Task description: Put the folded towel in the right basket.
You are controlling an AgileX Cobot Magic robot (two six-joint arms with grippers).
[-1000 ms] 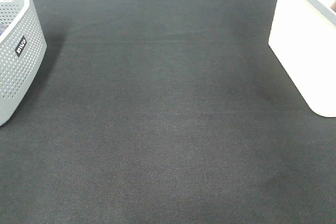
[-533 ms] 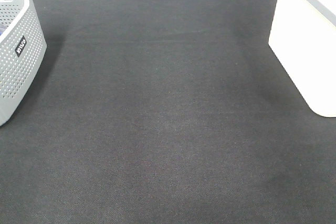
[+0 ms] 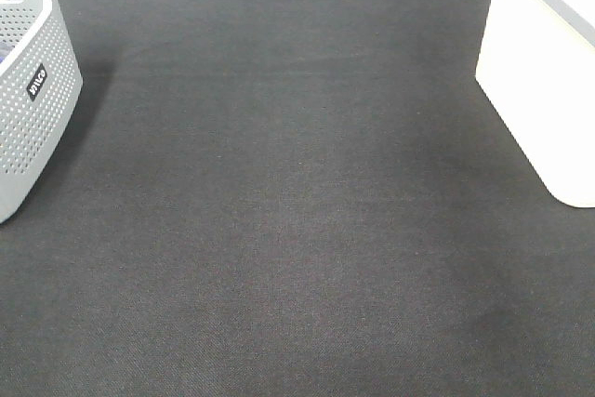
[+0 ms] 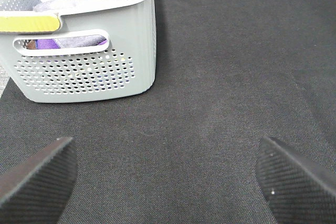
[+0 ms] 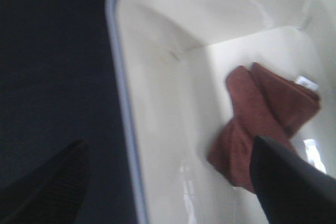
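The folded towel (image 5: 265, 124), of a red-brown colour with a small white label at 1 corner, lies on the floor of the right basket (image 5: 126, 129), so I judge that the placing itself is done. The fold looks a little loose and twisted, which suggests it landed from some height and was not laid down flat. The right gripper (image 5: 168, 153) is above the rim of this basket with its 2 fingers spread wide and nothing between them. It does not touch the towel, and this empty position over the open basket fits a release point. In the high view the white basket (image 3: 539, 90) stands at about 2 o'clock on the dark bench (image 3: 297, 211), and its inside is hidden from there, so only the right wrist view shows the towel. A grey perforated basket (image 3: 28, 109) stands at about 10 o'clock. The left wrist view shows it (image 4: 89, 72) holding other cloth in purple and blue, probably the stock that waits for folding. The left gripper (image 4: 165, 174) is also spread open and empty, well above the bare bench and near that grey basket, a sensible waiting place because it stays out of the way of the other arm. No arm appears in the high view. What remains, in my judgement, is only to draw the right arm away without catching the rim.
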